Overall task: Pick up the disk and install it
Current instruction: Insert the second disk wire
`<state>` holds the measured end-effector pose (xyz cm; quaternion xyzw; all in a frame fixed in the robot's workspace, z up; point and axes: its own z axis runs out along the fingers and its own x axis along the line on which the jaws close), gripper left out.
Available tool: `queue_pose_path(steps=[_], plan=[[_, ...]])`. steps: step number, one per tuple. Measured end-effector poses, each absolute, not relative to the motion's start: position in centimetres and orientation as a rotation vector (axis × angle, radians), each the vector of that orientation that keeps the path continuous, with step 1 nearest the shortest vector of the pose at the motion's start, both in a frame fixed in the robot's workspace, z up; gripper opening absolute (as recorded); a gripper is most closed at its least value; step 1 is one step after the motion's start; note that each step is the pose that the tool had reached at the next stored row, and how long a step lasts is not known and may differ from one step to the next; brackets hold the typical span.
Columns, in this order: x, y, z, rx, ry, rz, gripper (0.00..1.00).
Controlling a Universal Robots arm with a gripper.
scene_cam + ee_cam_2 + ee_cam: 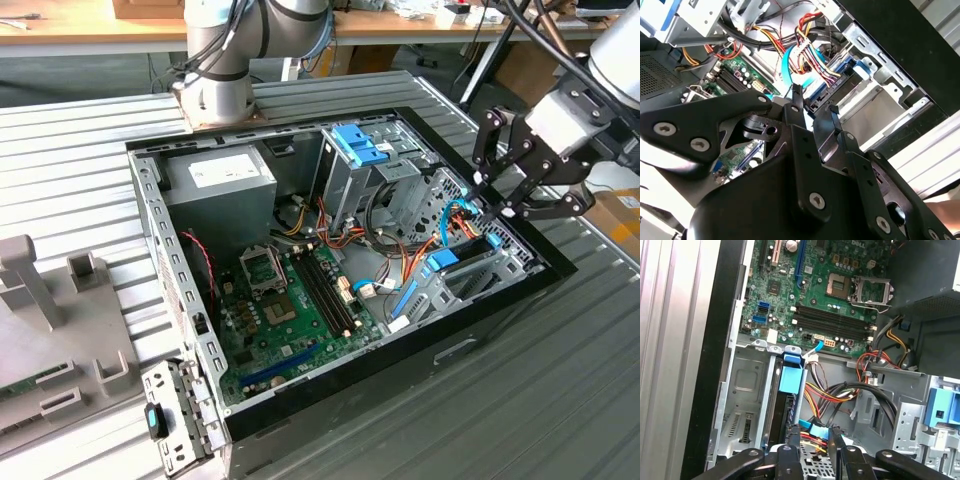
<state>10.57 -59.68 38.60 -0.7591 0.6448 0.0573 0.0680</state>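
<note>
**Hand over the drive bay, disk standing on edge in its slot**

The hand [497,208] hangs above the front corner of the open computer case [180,290], at the exterior view's right. Its two fingers [796,107] point down into the bay with only a narrow gap between them, and nothing is gripped — the tips sit just above the wiring, apart from it as far as I can judge.

The disk [788,412] is inside the case already, seated edgewise in the drive cage [747,395] beside the motherboard [810,295], its blue rail tab [790,377] standing up at the near end. In the exterior view the same blue rails [443,260] show just below the hand. Whether the disk is pushed fully home I cannot tell.

The risk lies in the cable bundle [835,392]. Red, yellow and black leads and a blue data cable [790,62] cross right beside the fingertips. A descent slightly off line could snag a wire or push against a connector. A narrow hand also gives little margin for straddling the rail tab — it could land on the plastic and bend it.
</note>
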Motion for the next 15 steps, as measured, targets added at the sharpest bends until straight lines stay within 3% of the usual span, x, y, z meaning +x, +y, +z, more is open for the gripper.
queue_pose_path(steps=[15], plan=[[10.21,-59.68,38.01,-2.232,2.026,0.147,0.36]])
